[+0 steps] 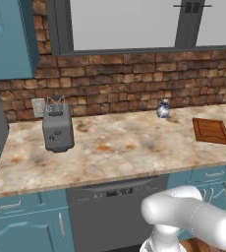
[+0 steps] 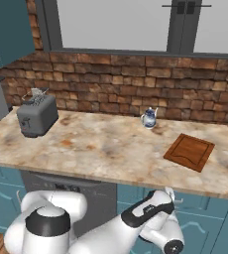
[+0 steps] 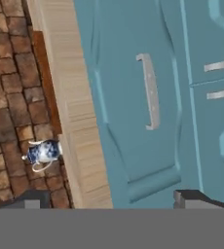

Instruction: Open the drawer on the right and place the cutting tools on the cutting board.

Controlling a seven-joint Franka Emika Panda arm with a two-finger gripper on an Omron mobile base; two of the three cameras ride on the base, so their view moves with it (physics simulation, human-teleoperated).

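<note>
1. So, from where I'm driving this, the claw [image 3: 112, 198] is released, jaws spread wide, nothing between the two dark fingertips [image 3: 194, 198].
2. Hand view is rolled sideways and looks at teal cabinet fronts from close up. Straight ahead of the claw is a teal drawer front [image 3: 133, 97] with a silver bar handle [image 3: 150, 91]. The claw isn't touching it.
3. Off to one side of that front I can see two more silver handles [image 3: 220, 65] on neighbouring teal panels.
4. The cutting board [image 2: 189, 151] lies flat on the desk [image 2: 101, 149] at its right end, reddish-brown wood with a grooved rim and nothing on it. Left base view has it too [image 1: 211, 131].
5. A little blue-and-white jug [image 2: 149, 118] stands near the brick wall, behind and to the left of the board, apart from it. It also pops up in the hand view [image 3: 42, 153], against the bricks.
6. A grey toaster [image 1: 57, 127] sits well to the left on the desk, far from the board.
7. The dark grey dishwasher front [image 1: 112, 209] is under the desk in the middle, with teal cabinets either side.
8. The arm [image 2: 136, 223] is folded low in front of the cabinets right of the dishwasher, below the desk edge.
9. All the drawers I can see are closed, so I can't see any cutting tools.
</note>
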